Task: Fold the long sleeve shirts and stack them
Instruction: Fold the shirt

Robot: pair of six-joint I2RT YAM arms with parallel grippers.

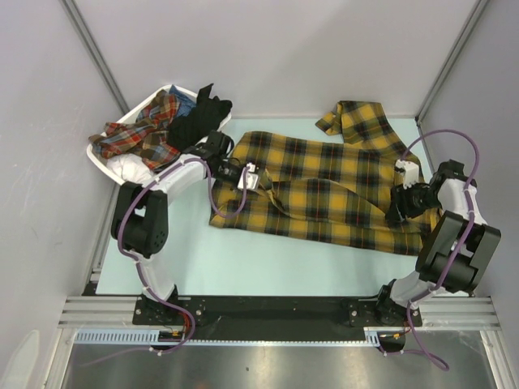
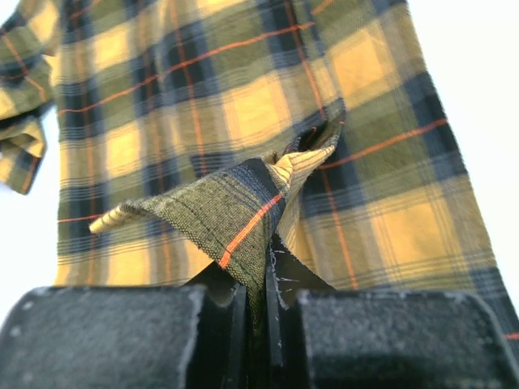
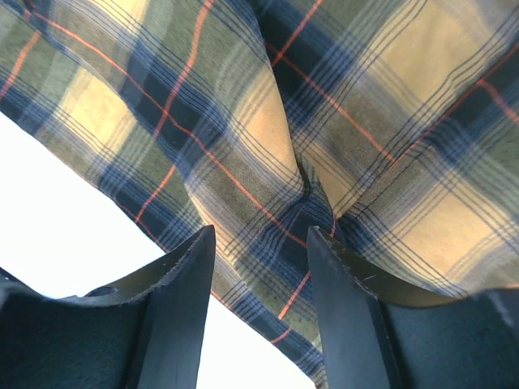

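Mustard plaid shirt [image 1: 324,188] edge pinched by left claw [image 2: 255,296], right claw [image 3: 259,243] spread.

My overhead view is bright and even, with only faint shadows and a dull sheen on the brushed metal strip [image 1: 268,365] at the bottom. Both wrist views blow the pale table [image 2: 478,97] out to white. The black fingers [image 2: 105,340] nearest the lens look slightly soft, while the mustard-yellow and black plaid cloth shirt [image 3: 268,146] stays sharp.

Black-and-white arms [image 1: 146,223] — purple cables [image 1: 446,131]
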